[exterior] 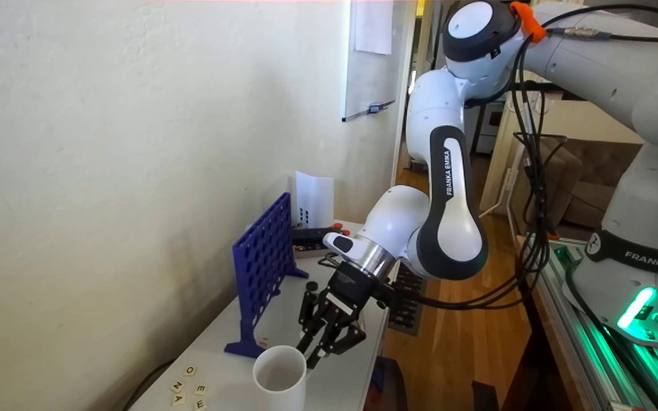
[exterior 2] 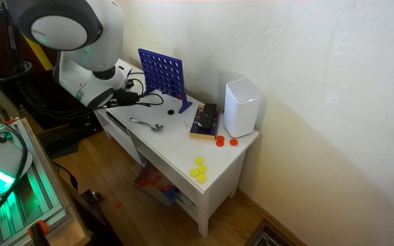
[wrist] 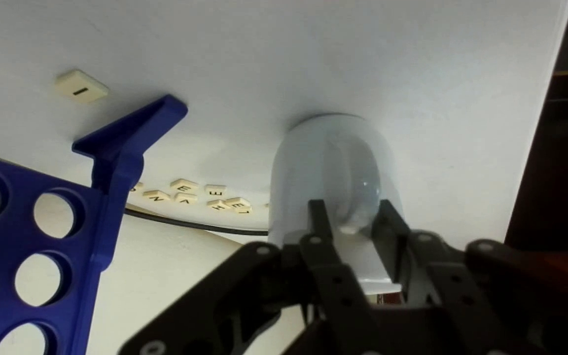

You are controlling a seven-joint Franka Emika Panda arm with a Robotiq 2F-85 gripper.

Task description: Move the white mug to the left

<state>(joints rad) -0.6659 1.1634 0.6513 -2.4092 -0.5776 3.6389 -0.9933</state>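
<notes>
The white mug (exterior: 279,381) stands upright on the white table at the near end in an exterior view. It fills the middle of the wrist view (wrist: 294,182), with its handle (wrist: 358,182) facing my gripper. My gripper (wrist: 350,212) is partly open, with one finger on each side of the handle. A gap shows between the fingers and the lower end of the handle, so I see no clear hold. In an exterior view my gripper (exterior: 307,355) reaches down to the mug's side from behind. The mug and fingertips are hidden by the arm in the remaining view.
The blue grid game frame (exterior: 243,308) stands by the wall close to the mug. Letter tiles (exterior: 190,370) lie between mug and wall. A spoon (exterior 2: 156,127), a black remote (exterior 2: 208,116) on a book, a tall white container (exterior 2: 241,109) and yellow discs (exterior 2: 199,160) are farther along the table.
</notes>
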